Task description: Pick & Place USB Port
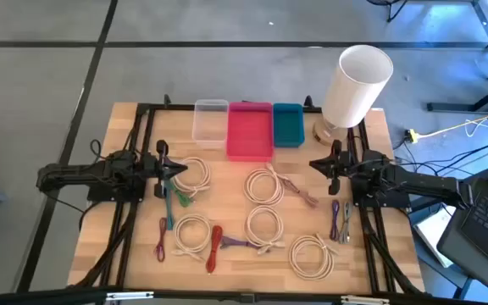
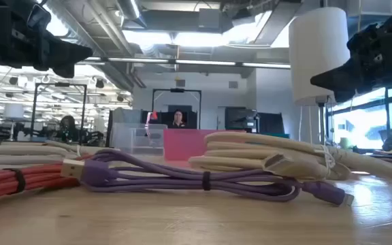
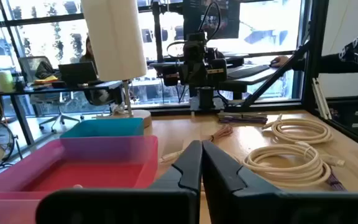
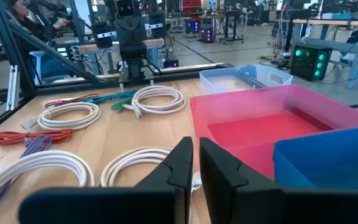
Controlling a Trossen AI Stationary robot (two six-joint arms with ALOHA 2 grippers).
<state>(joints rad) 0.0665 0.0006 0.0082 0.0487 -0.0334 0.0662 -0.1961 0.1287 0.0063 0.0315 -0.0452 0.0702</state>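
Observation:
Several bundled USB cables lie flat on the wooden table (image 1: 134, 246): white coils (image 1: 265, 185) (image 1: 191, 233), a red one (image 1: 214, 246), purple ones (image 2: 182, 178) (image 1: 339, 219) and a green one (image 1: 176, 196). My left gripper (image 1: 172, 169) hovers at the table's left side above a white coil (image 1: 193, 174). It is shut and empty, and its fingers (image 3: 191, 165) point toward the right edge. My right gripper (image 1: 320, 165) hovers at the right side, shut and empty, pointing left across the table.
Three bins stand in a row at the far edge: clear (image 1: 210, 119), pink (image 1: 250, 131) and teal (image 1: 287, 124). A tall white lamp (image 1: 356, 85) stands at the far right corner. A dark frame (image 1: 142, 110) borders the table. People sit in the room beyond.

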